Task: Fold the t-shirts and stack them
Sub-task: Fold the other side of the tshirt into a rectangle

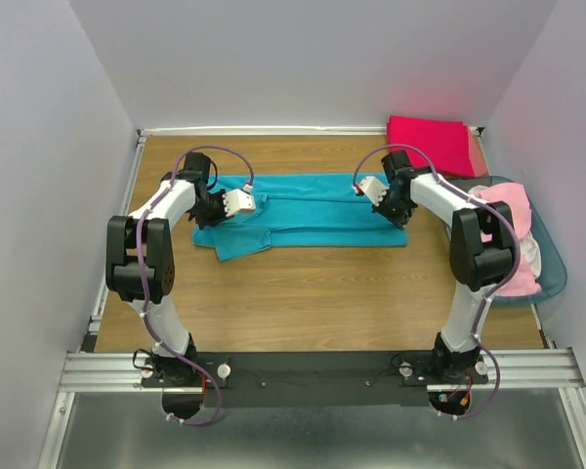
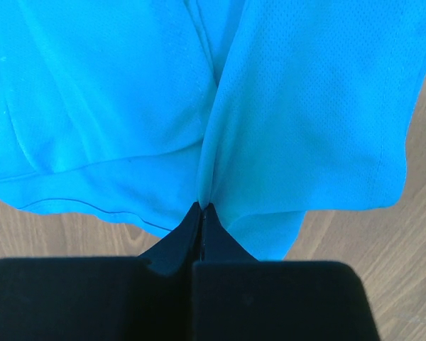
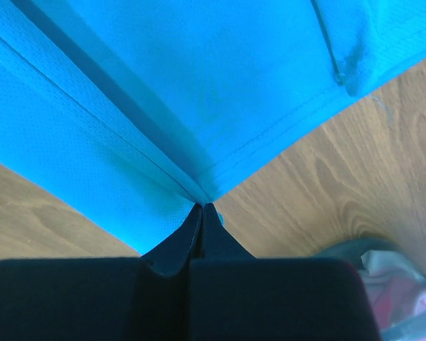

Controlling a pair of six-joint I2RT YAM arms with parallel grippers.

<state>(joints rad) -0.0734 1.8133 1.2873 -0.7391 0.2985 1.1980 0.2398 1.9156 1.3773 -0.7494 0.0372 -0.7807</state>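
Both sets of jaws are pinched fully shut on cloth. The L gripper (image 1: 257, 203) bites a bunched fold at one end of the teal t-shirt (image 1: 313, 210), and the R gripper (image 1: 357, 191) holds a stitched hem corner at the other end. L wrist view: fabric fans up and away from the closed tips, w/ bare table (image 1: 322, 303) showing below and either side of the jaws. R wrist view: the hem runs off diagonally from the tips, wood just beside them on the right.

Why held so, prob.: the shirt lies as a long band across the table, so one grip per end lets the pair lift or stretch it evenly for a fold w/o it sagging to one side.

Pose: arms roughly mirror each other, elbows up and outboard, forearms reaching fwd then angling inward, so the grippers face each other along the band, low at the cloth.

Beyond the R jaws sits the crimson-pink shirt (image 1: 430, 142). Outboard of that arm, the light pink shirts (image 1: 513, 244) wait in the basket (image 1: 557, 274).
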